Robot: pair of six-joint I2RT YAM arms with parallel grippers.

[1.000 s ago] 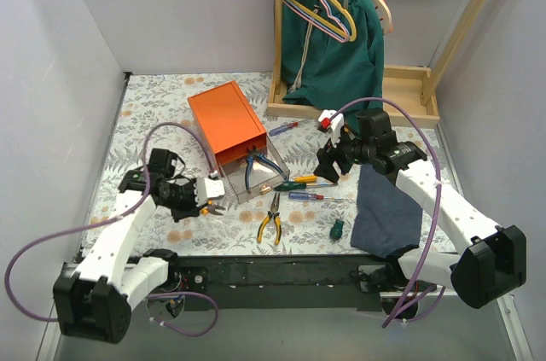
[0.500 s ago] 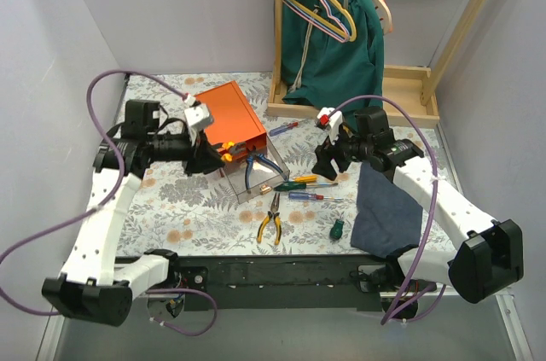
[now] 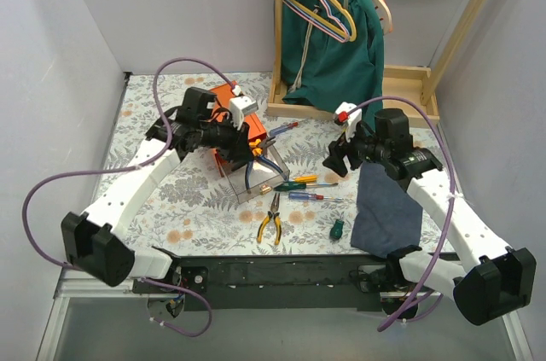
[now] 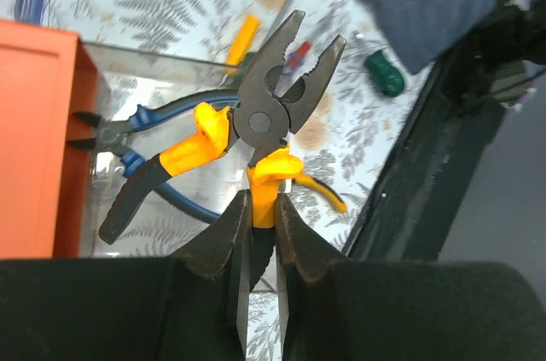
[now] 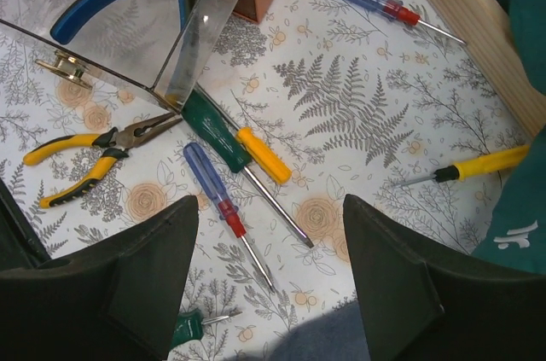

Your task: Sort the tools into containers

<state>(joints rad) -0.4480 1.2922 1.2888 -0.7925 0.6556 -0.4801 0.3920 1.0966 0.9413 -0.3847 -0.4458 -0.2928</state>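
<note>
from above, the left fingers (image 3: 250,141) are gripping the orange-black pliers (image 3: 257,151) over the clear drawer (image 3: 266,180) of the orange cabinet (image 3: 223,90). at the left wrist, they are pinching one orange handle tight, with the blue pliers (image 4: 128,146) lying in the drawer underneath. at the right wrist, the right fingers (image 3: 333,157) are hanging wide apart, holding nothing, above the screwdrivers (image 5: 210,178) on the counter (image 5: 341,109).
</note>
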